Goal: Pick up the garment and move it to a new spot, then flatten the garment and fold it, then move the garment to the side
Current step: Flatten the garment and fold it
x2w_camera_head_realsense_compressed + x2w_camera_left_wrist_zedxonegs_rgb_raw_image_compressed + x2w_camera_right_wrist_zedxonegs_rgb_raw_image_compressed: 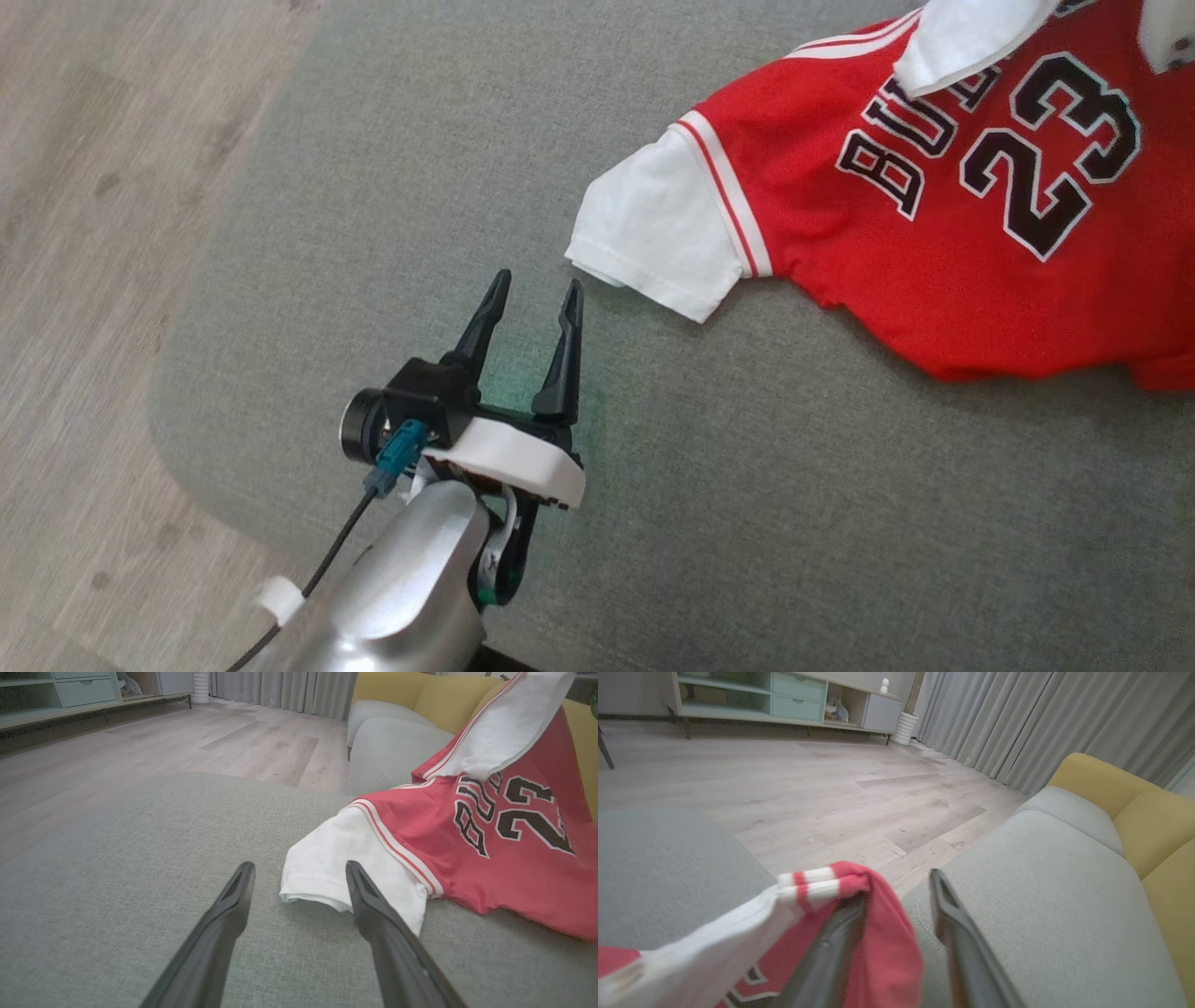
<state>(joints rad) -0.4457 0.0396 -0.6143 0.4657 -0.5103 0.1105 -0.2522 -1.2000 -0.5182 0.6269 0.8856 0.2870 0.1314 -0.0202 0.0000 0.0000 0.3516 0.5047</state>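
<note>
Finds the left gripper (540, 280) wide open and empty, low over the grey cushion (747, 523). Places the shirt (934, 243) ahead and to the right of its fingertips, lying on that cushion, with the white sleeve (653, 233) nearest, its hem just beyond the right fingertip. Cannot confirm contact there.

Finds the right gripper (896, 884) with jaws parted and cushion visible in the gap. Notes red cloth and a striped cuff (812, 882) draped over its left finger, hung rather than pinched. Sees that end of the shirt raised off the cushion.

Judges flattening to be in hand, with the fold not yet made.

Risks, as judged:
- Snagging. Expects cloth hooked over the right gripper's finger to drag along on withdrawal and bunch the body of the shirt.
- Bad landing. Expects the raised cuff, once freed, to drop doubled over the printed number (1055, 149) and leave a crease.
- Poor bite. Expects a low closing of the left gripper to catch cushion cover with the hem, or a high one to take one layer only.
- Skew. Expects a pull on the near sleeve alone to turn the shirt instead of spreading it.
</note>
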